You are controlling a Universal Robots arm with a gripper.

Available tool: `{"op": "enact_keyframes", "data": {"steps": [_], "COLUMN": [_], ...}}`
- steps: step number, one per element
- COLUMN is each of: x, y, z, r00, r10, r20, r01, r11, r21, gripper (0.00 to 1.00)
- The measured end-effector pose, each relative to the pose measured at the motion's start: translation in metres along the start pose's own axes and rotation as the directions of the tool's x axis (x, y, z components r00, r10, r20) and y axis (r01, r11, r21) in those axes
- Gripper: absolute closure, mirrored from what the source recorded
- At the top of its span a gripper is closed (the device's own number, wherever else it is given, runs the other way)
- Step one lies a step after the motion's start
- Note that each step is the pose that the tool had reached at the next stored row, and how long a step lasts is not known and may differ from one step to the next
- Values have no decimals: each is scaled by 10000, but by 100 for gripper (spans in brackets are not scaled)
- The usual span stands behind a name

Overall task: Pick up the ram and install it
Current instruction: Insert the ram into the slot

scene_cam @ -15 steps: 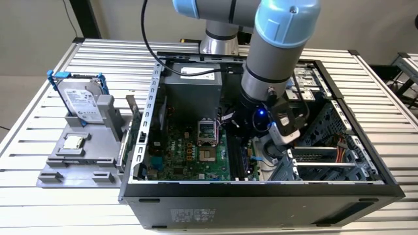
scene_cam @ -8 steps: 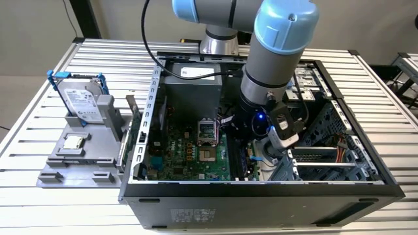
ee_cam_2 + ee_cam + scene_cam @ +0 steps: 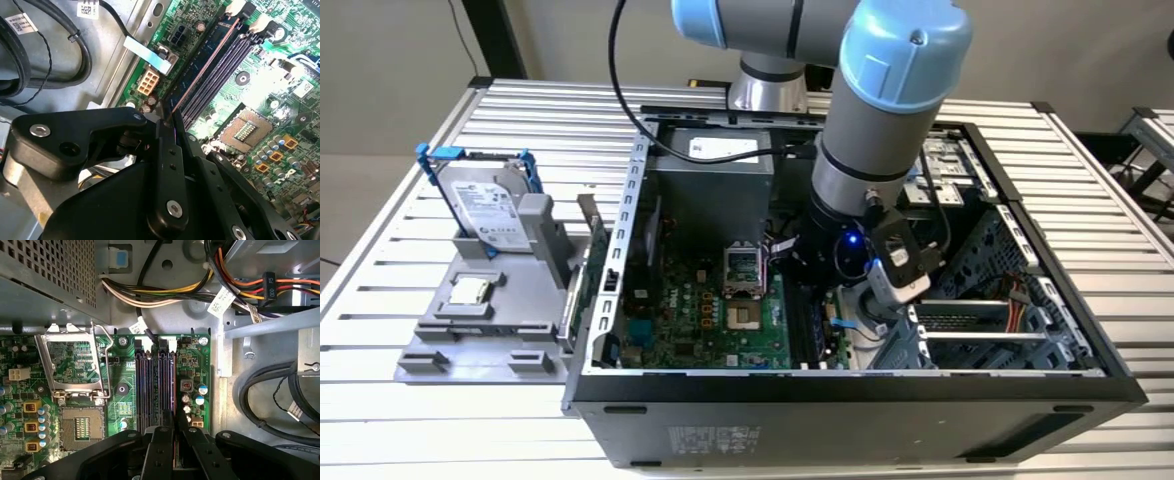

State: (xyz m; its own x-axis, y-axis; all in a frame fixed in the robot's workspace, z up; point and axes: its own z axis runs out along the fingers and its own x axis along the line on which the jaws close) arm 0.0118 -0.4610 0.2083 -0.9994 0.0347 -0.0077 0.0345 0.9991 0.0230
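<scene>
Ram (image 3: 207,62) in motherboard (image 3: 195,362) slot; hand (image 3: 167,122) gripping it

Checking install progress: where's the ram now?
In the second wrist view the ram stands on edge in the motherboard's memory slots, its near end between the gripper fingers, beside the empty CPU socket.
</scene>
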Motion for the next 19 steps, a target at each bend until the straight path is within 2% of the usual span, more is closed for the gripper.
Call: {"op": "enact_keyframes", "data": {"steps": [1,2,5,11,13,16,19], "x": [0,1,0,-2,-2,-2,-2], "y": [-2,-2,0,6,8,7,7], "z": [1,2,-8,-267,-333,-363,-363], "r00": [10000,10000,10000,10000,10000,10000,10000], "r10": [1,1,0,11,12,12,12], "r20": [1,0,-5,-28,-46,-74,-75], "r01": [-1,-1,0,-11,-12,-12,-13], "r11": [10000,10000,10000,10000,10000,10000,10000], "r21": [4,-2,-1,1,2,-8,-10], "gripper": [100,0,0,0,0,0,0]}}
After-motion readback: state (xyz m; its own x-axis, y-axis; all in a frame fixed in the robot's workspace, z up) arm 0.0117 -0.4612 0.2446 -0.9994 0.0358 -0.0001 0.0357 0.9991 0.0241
